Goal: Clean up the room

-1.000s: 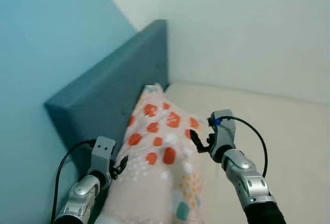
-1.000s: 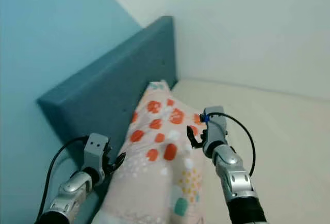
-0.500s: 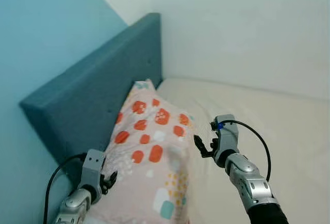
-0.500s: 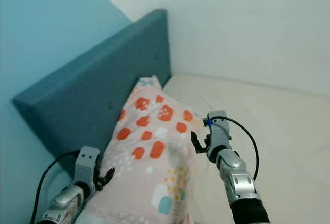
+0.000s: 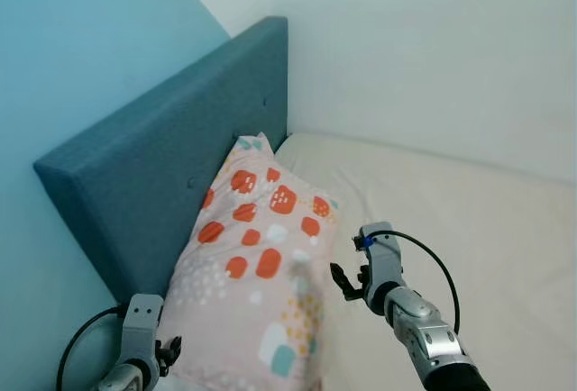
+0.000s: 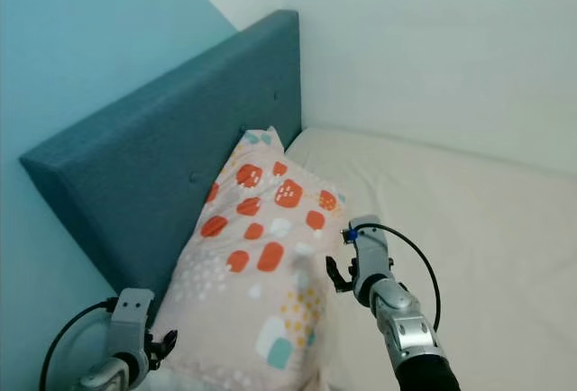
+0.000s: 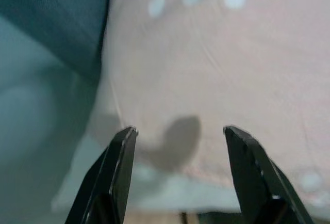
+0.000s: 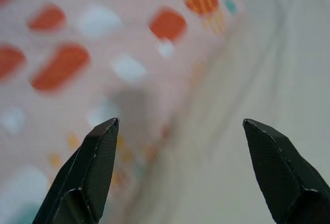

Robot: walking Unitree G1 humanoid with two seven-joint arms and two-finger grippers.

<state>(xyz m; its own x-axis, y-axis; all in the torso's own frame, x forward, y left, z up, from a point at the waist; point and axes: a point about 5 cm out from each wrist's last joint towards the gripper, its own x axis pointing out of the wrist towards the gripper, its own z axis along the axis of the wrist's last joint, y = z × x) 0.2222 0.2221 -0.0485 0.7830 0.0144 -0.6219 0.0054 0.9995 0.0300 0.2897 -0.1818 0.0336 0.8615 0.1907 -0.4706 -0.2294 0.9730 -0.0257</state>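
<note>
Leaning against the blue headboard, the pink pillow with orange spots stands on the left side of the cream bed in the left eye view. The right gripper hangs just beside the pillow's right edge, and the left gripper is near its lower left corner.

From the left wrist, the left gripper's fingers are spread apart with nothing between them, pointing at the pillow's near edge.

From the right wrist, the fingers are wide apart and hold nothing, with the pillow and the bed beyond them.
</note>
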